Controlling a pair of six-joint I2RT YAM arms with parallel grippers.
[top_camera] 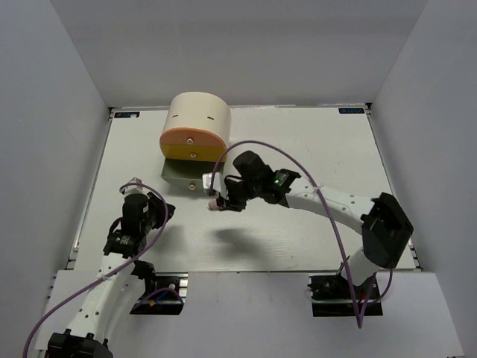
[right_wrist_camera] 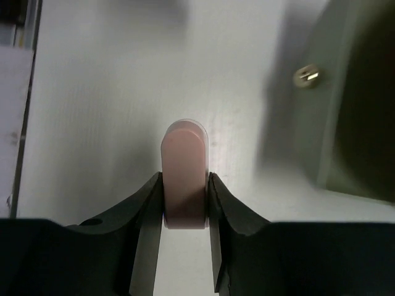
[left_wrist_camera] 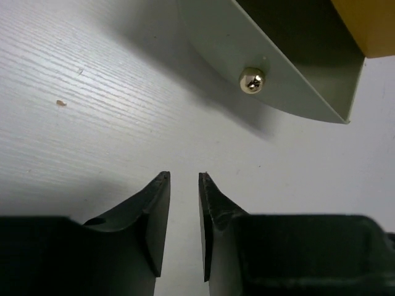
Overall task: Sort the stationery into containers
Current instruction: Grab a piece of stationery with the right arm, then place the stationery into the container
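Right wrist view: right gripper (right_wrist_camera: 185,182) clamps the pinkish rounded eraser block (right_wrist_camera: 183,154) above the white table (right_wrist_camera: 111,92), near the right side of the pulled-out grey-green metal drawer (right_wrist_camera: 345,123). Left gripper (left_wrist_camera: 184,182), left of this drawer, has narrow jaws and holds nothing.

We see a white counter (top_camera: 313,149) with a fine wood grain, boxed in by three plain pale grey walls: the left wall (top_camera: 45,112), the back wall (top_camera: 246,45) and the right wall (top_camera: 440,112). The light is soft and even, leaving only blurred grey shadows on the surface. At the near side sits a lighter white ledge (top_camera: 246,313), and a tiny brown speck (left_wrist_camera: 60,103) marks the grain.
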